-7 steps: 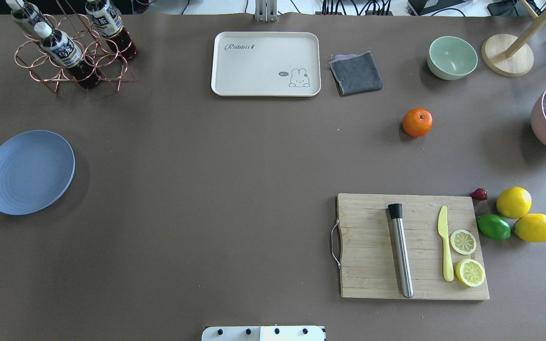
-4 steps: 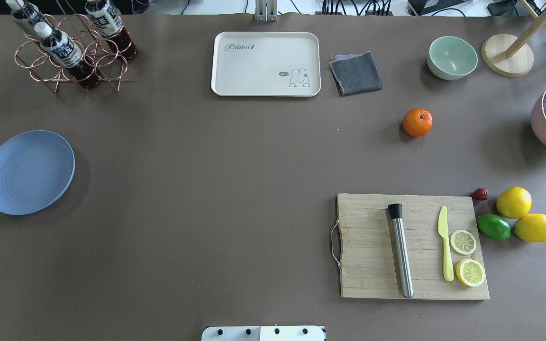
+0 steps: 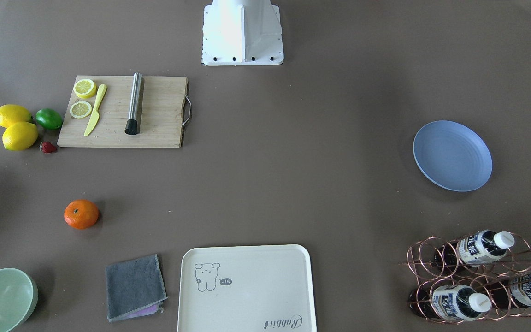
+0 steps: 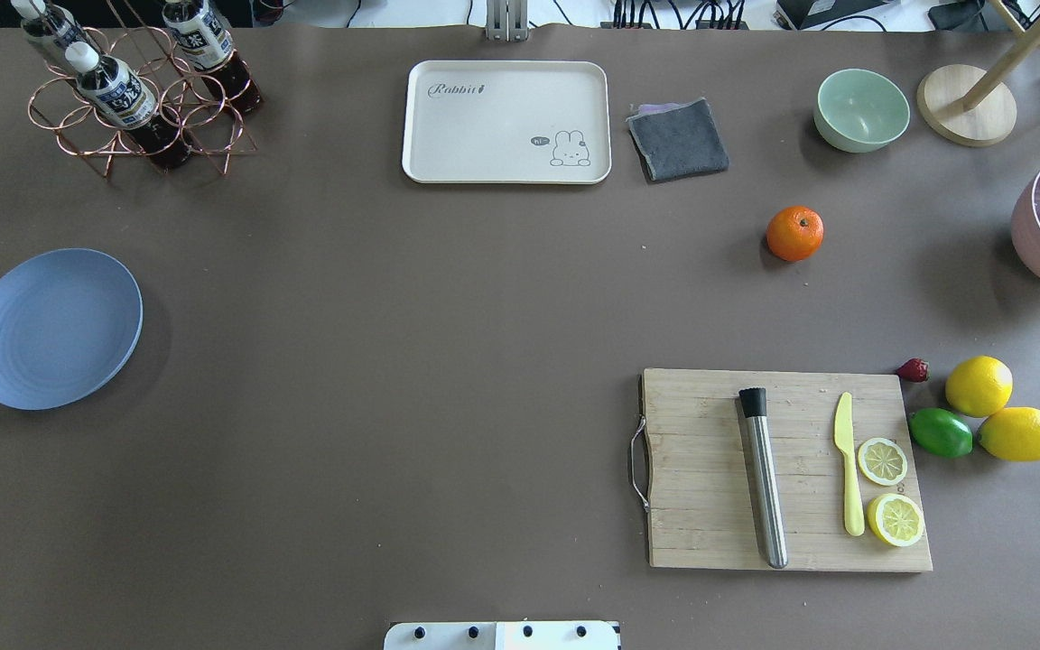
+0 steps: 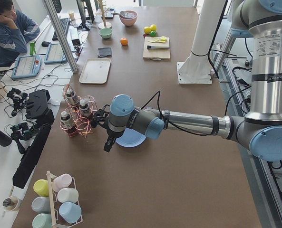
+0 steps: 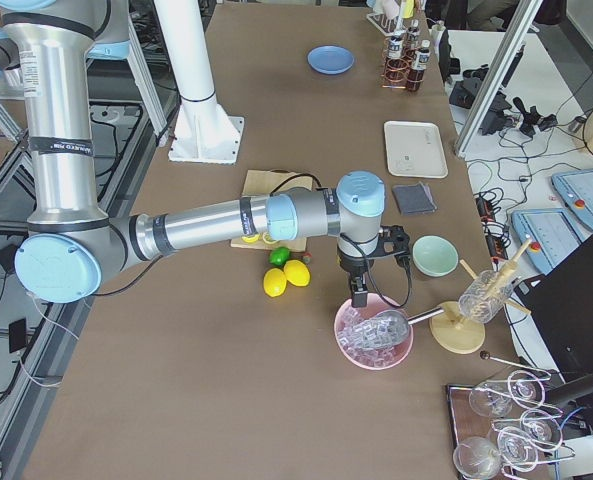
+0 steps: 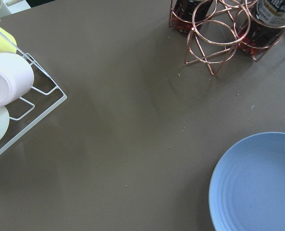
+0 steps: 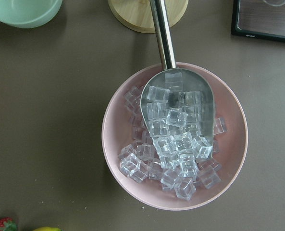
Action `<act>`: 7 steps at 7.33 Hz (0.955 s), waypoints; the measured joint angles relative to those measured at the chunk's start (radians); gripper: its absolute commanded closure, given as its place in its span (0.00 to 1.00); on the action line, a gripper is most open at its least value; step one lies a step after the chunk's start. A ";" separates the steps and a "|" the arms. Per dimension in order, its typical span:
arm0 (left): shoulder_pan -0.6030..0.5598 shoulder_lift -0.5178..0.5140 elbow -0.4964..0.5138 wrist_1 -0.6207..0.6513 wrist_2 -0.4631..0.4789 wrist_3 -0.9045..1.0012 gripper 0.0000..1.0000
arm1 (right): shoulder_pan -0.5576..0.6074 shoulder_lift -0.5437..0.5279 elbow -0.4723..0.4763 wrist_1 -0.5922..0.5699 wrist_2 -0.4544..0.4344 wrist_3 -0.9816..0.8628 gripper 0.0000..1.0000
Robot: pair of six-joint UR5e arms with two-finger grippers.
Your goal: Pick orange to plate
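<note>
The orange lies alone on the brown table, right of centre, between the grey cloth and the cutting board; the front view also shows the orange. The blue plate sits bare at the table's far left, and its rim fills the lower right of the left wrist view. Neither gripper appears in the overhead or front views. My left gripper hangs by the plate, and my right gripper hangs over the pink ice bowl, far from the orange. Whether either is open or shut I cannot tell.
A wooden cutting board carries a steel muddler, a yellow knife and lemon slices; lemons, a lime and a strawberry lie beside it. Cream tray, grey cloth, green bowl, pink ice bowl and copper bottle rack line the edges.
</note>
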 measured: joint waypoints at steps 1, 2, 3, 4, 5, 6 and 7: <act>0.015 0.000 0.007 -0.004 0.000 -0.025 0.03 | -0.017 0.001 0.008 0.000 0.000 0.009 0.00; 0.049 0.000 0.031 -0.032 0.000 -0.064 0.03 | -0.043 0.002 0.019 0.000 0.002 0.049 0.00; 0.088 0.000 0.083 -0.106 0.001 -0.110 0.03 | -0.081 0.006 0.041 0.000 0.002 0.125 0.00; 0.136 -0.002 0.161 -0.236 0.002 -0.184 0.03 | -0.124 0.014 0.066 0.000 0.000 0.210 0.00; 0.191 -0.006 0.243 -0.376 0.005 -0.269 0.03 | -0.162 0.027 0.082 0.001 -0.003 0.274 0.00; 0.244 -0.011 0.311 -0.492 0.009 -0.345 0.03 | -0.192 0.046 0.089 0.001 -0.005 0.330 0.00; 0.287 -0.013 0.352 -0.567 0.011 -0.403 0.03 | -0.219 0.065 0.091 0.011 -0.010 0.380 0.00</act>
